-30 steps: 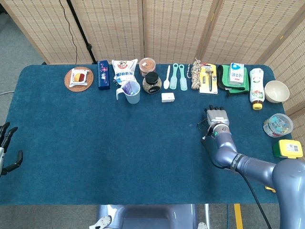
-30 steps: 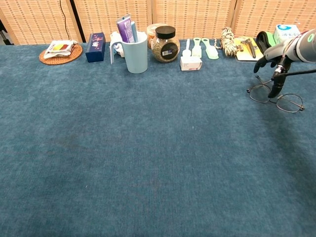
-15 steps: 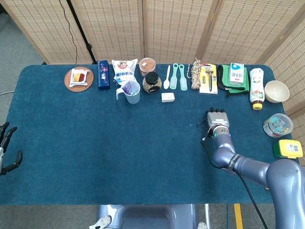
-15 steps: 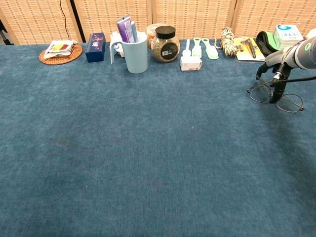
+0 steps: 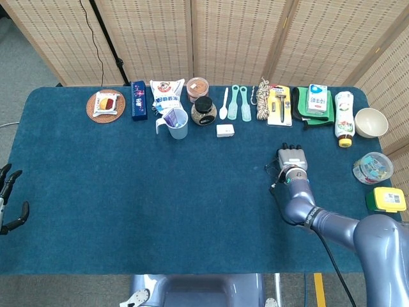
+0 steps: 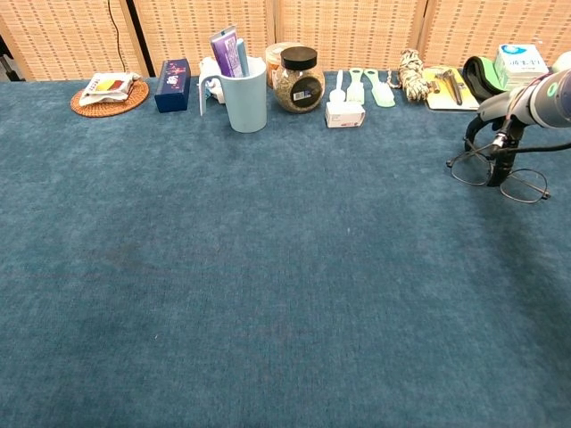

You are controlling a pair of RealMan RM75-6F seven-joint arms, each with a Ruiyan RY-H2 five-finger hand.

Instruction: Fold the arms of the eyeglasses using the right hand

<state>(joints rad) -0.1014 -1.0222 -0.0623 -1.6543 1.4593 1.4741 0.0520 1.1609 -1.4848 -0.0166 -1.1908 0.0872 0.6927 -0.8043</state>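
the thin wire-framed eyeglasses (image 6: 496, 174) lay on the dark blue cloth-covered table (image 5: 128, 192), at its right side, in front of the yellow card with a razor (image 5: 279, 106) and the green pouch (image 5: 300, 103). in the chest view the two round lenses rested on the cloth, and the grey right hand (image 6: 496, 127) was just over the frame, with its dark fingers (image 6: 493, 161) bent down to the middle of the glasses, touching or almost touching them; whether they really gripped the frame i cannot tell. in the head view the right hand (image 5: 291, 157) hid most of the glasses, and only a small part of the wire showed at its left edge. the black left hand (image 5: 9, 199) was at the left edge of the table, well apart from the glasses, with its fingers spread and holding nothing. along the far side of the table stood a row of things: a round woven coaster (image 5: 105, 105) with a snack packet on it, a dark blue box (image 5: 138, 100), a light blue mug (image 5: 177, 123), a glass jar with a black lid (image 5: 204, 112), a small white box (image 5: 225, 130), two mint green spatulas (image 5: 240, 103), a coil of rope (image 5: 262, 100), a white bottle with a yellow cap (image 5: 344, 119) and a cream bowl (image 5: 371, 122).
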